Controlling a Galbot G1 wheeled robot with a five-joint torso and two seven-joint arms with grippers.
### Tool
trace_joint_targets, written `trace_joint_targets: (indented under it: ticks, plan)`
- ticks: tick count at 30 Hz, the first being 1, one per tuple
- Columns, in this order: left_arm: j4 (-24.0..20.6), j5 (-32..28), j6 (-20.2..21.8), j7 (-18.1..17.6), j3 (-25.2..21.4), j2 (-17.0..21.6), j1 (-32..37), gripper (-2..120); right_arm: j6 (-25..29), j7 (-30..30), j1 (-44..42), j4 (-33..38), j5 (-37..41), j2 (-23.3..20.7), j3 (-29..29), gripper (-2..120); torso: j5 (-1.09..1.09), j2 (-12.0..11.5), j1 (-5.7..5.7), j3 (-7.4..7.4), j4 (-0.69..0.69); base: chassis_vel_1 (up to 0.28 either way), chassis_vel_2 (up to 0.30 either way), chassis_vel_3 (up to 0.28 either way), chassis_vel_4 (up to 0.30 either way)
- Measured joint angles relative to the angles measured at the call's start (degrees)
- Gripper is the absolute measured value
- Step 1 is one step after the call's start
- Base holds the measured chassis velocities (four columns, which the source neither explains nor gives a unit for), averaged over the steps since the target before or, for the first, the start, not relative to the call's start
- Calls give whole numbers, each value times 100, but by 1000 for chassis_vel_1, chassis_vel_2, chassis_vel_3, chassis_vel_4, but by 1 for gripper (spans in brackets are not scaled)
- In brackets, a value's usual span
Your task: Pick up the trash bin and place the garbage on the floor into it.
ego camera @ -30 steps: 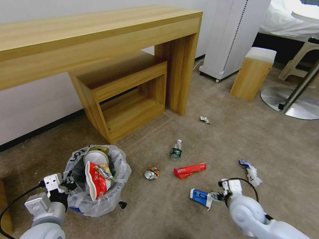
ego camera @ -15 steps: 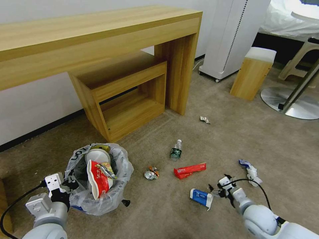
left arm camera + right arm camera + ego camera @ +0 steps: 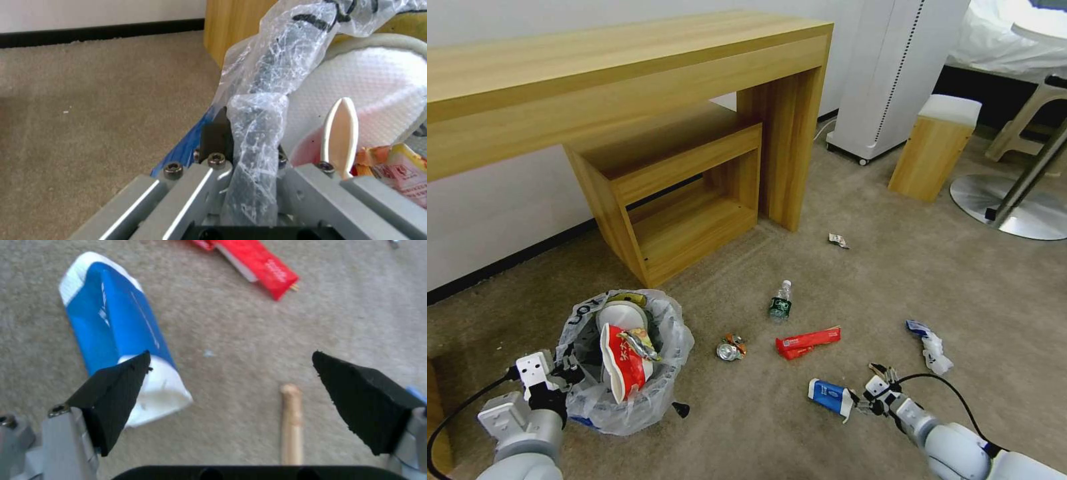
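My right pincer gapes wide, empty; the blue packet lies just left (left pincer clamps the trash bin).

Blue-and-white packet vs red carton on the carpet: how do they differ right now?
The blue-and-white flattened paper packet is blue with white ends; the long red flattened carton is red with white print. The packet lies right by the open right gripper, one fingertip over its white end; the carton lies farther off, untouched, nearer the crushed can. The packet looks shorter and wider; the carton narrower. Both lie flat on the beige carpet.
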Motion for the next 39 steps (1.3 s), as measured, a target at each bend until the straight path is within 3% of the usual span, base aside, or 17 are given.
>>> trace_joint_targets:
  ticks: [9,15,18,26,39]
  plan:
    - [16,0,-14,9,-24,-4,9,1,75,35,367,-448,-23,433,-431,88,0,0,0,0,1,0,0,0,0]
    - [87,-7,-15,10,-25,1,-50,1,101,85,436,-497,-1,550,-573,59,-1,0,0,0,0,0,0,0,0]
    - [149,-8,-15,10,-9,1,-76,1,105,120,434,-385,20,504,-563,51,1,0,0,0,0,0,0,0,0]
    - [315,-22,6,10,9,46,-181,1,44,167,330,318,169,119,-326,71,-1,0,0,0,1,0,0,0,0]
    - [282,-44,11,8,5,47,-172,1,53,135,361,-15,61,291,-715,72,1,0,0,0,1,0,0,0,0]
